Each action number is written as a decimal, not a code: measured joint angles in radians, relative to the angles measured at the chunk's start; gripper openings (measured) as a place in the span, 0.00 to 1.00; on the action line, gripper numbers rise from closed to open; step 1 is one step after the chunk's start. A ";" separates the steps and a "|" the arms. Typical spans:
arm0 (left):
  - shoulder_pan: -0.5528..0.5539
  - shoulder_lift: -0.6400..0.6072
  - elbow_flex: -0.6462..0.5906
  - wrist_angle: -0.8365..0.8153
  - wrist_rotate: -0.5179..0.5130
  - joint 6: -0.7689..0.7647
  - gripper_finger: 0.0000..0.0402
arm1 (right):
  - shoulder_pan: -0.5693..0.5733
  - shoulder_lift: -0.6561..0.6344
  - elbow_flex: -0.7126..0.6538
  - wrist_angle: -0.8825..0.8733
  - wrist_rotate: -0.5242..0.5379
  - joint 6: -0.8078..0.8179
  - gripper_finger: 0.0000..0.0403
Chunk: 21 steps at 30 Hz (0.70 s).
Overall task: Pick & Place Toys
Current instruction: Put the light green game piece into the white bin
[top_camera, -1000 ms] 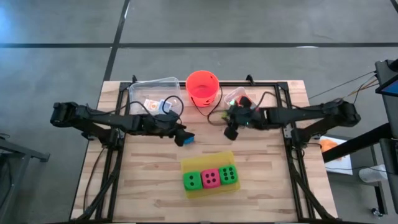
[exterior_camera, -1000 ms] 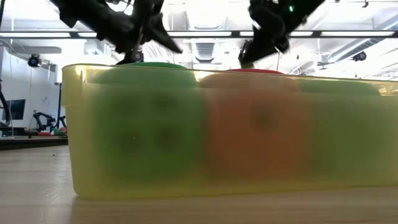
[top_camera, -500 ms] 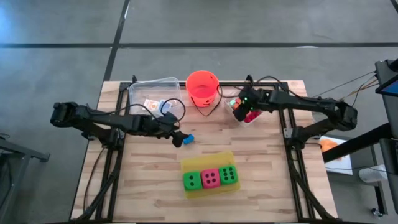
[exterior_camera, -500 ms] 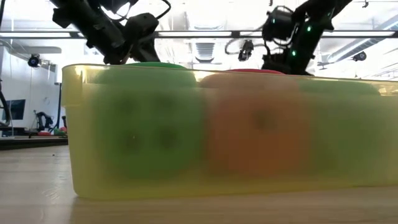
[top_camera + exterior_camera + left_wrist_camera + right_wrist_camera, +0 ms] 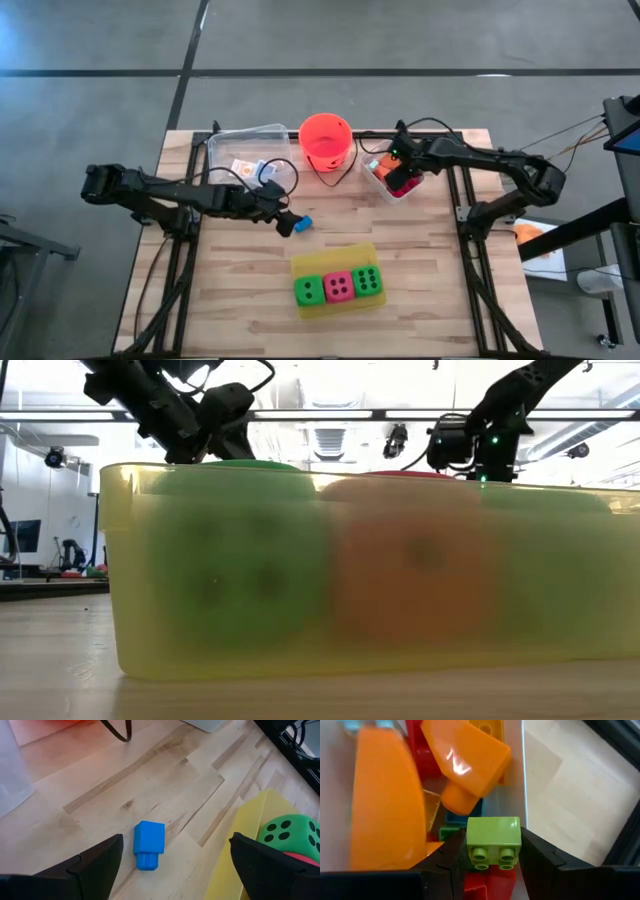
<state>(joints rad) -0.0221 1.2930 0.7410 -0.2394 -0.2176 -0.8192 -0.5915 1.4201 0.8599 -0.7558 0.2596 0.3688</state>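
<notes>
My right gripper [image 5: 401, 182] is shut on a light green brick [image 5: 493, 841] over a white bin [image 5: 384, 190] at the table's far right. The bin holds orange, red and yellow bricks [image 5: 470, 755]. A blue brick [image 5: 305, 222] lies on its side on the bare wood at mid table. My left gripper [image 5: 175, 870] hovers open above it, one finger on either side, not touching. Two green dice [image 5: 309, 290], [image 5: 367, 281] and a pink one [image 5: 339, 286] sit in the yellow tray [image 5: 300, 266]. My right gripper pinches the green brick by two opposite side walls [image 5: 472, 839] between its two fingers [image 5: 447, 857]. The fingers come steeply from above. The brick's studs face back toward the wrist. It hangs over the bricks in the bin; whether it touches them I cannot tell.
An orange-red bucket [image 5: 325, 140] stands at the far edge, with a clear container [image 5: 246, 152] holding small cards to its left. Black cables trail between bucket and bin. The yellow tray [image 5: 120, 560] fills the low view. Bare wood lies left and right of the tray.
My right gripper has swung from the open wood near the bucket toward the table's far right, sunk over the white bin and tipped more steeply downward. The blue brick has kept its place, and my left gripper has sunk a little and shifted slightly sideways.
</notes>
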 joint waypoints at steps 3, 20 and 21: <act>0.000 0.000 0.000 0.000 0.000 0.000 0.88 | -0.003 0.023 0.000 -0.003 -0.007 -0.002 0.33; 0.000 0.000 -0.001 0.001 0.000 0.002 0.88 | -0.003 0.067 0.001 -0.002 -0.026 -0.029 0.33; 0.000 0.000 -0.001 0.001 0.000 0.002 0.88 | -0.003 0.067 0.001 -0.001 -0.026 -0.029 0.33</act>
<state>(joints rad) -0.0219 1.2930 0.7403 -0.2382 -0.2176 -0.8169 -0.5941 1.4868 0.8612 -0.7570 0.2337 0.3401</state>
